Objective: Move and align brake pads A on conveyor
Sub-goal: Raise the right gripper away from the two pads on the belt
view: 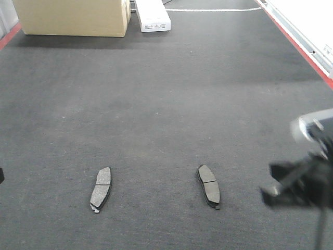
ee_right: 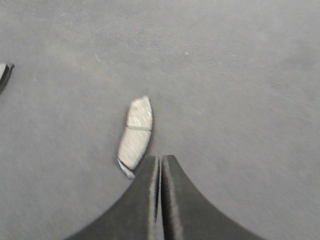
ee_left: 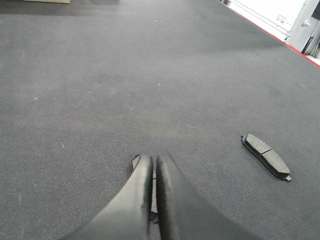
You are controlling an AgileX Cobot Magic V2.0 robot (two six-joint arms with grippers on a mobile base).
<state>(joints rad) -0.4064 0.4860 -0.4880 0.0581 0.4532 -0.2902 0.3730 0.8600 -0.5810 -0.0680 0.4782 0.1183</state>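
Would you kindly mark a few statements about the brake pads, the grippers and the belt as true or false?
1. Two brake pads, the left pad and the right pad, lie flat on the conveyor. True.
2. The two pads touch each other. False: bare belt lies between them.
3. The right gripper grips a pad. False: its fingers are shut together on nothing, and the right pad lies on the belt just ahead of them.
4. A cardboard box stands at the belt's far left. True.
5. The left gripper is wide open. False: it is shut.
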